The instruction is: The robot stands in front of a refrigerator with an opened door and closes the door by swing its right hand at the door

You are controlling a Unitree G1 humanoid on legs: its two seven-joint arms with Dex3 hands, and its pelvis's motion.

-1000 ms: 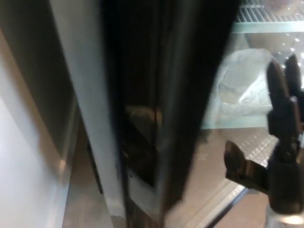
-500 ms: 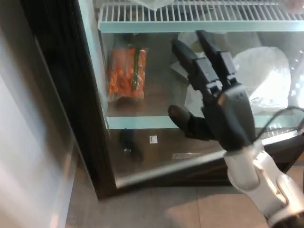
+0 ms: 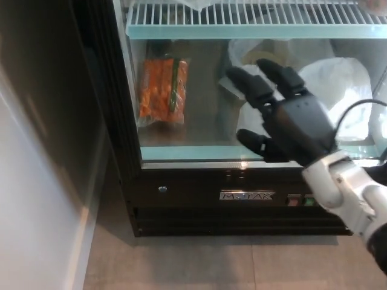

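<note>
Behind the glass, two white plastic bags are partly hidden by the right hand [image 3: 290, 121], their contents unclear. Only one hand shows, thumb and two fingers spread apart, holding nothing, raised before the refrigerator door [image 3: 181, 130]. That door looks shut, its dark frame and badged base panel [image 3: 246, 196] facing the camera. One packet of carrots [image 3: 161, 90] lies at the shelf's left edge, under one wire rack [image 3: 242, 13].

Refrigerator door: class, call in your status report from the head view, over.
Right hand open, raised at glass refrigerator door. Door looks shut. Left hand unseen. Nothing blocking.
</note>
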